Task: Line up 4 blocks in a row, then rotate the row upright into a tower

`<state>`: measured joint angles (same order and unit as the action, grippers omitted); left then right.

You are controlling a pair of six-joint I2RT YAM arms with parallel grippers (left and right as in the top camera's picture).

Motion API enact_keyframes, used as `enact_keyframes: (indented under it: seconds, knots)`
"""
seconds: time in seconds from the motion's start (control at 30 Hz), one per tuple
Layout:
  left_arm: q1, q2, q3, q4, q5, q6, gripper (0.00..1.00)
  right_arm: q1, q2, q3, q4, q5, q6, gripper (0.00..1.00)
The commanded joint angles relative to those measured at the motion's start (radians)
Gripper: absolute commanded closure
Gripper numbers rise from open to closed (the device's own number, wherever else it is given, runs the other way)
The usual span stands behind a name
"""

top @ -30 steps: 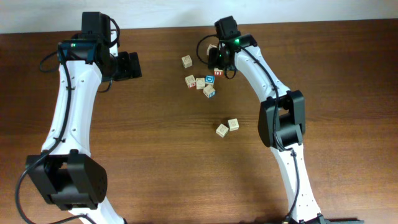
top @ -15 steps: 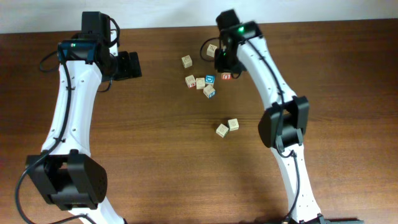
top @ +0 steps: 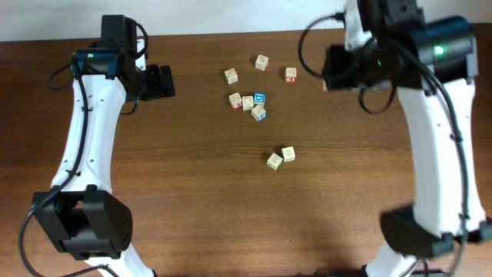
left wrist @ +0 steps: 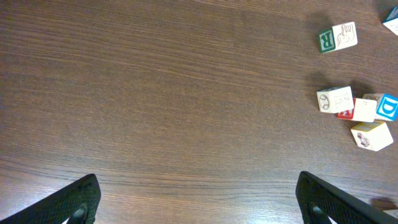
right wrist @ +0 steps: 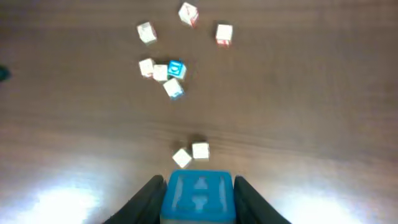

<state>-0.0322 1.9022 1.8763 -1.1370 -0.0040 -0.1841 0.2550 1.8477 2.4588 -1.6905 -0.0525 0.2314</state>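
Right pincer (right wrist: 198,182), blue cube (right wrist: 198,199) inside, now off red-faced block (top: 290,74)

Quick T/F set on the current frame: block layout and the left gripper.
1. The left gripper is open with nothing between its fingers. True.
2. The red-faced block touches the blue-faced cube. False: it stands alone, well to the right of that cube's cluster.
3. A pair of pale blocks sits close together, apart from the cluster and nearer the robot's bases. True.
4. The green R block is stacked on another block. False: it lies by itself on the table.
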Motion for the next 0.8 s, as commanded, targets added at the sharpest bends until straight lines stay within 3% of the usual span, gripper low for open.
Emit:
enact_keyframes:
  seconds: [0.0, 0.07, 0.2, 0.3, 0.37, 0.47, 0.57, 0.77]
  knots:
    - [0.002, 0.007, 0.021, 0.006, 0.007, -0.009, 0.01, -0.002, -0.018, -0.335, 0.014, 0.035, 0.005, 0.64]
    - [0.002, 0.007, 0.021, 0.008, 0.007, -0.009, 0.01, -0.001, -0.018, -0.521, 0.118, 0.034, 0.006, 0.65]
    - [0.002, 0.007, 0.021, 0.008, 0.007, -0.009, 0.01, -0.002, -0.015, -0.956, 0.511, -0.017, 0.012, 0.64]
    - [0.002, 0.007, 0.021, 0.008, 0.007, -0.009, 0.01, -0.002, -0.011, -1.067, 0.644, -0.033, 0.012, 0.64]
    - [0.002, 0.007, 0.021, 0.008, 0.007, -0.009, 0.01, -0.003, -0.012, -1.063, 0.672, -0.030, 0.012, 0.64]
    - [0.002, 0.007, 0.021, 0.008, 0.007, -0.009, 0.01, -0.050, -0.011, -1.009, 0.745, -0.030, 0.012, 0.53]
    - [0.002, 0.007, 0.021, 0.015, 0.007, -0.009, 0.01, -0.101, 0.020, -0.871, 0.748, -0.022, -0.002, 0.50]
    - [0.002, 0.007, 0.021, 0.029, 0.007, -0.009, 0.01, -0.145, 0.376, -0.472, 0.676, 0.014, -0.177, 0.42]
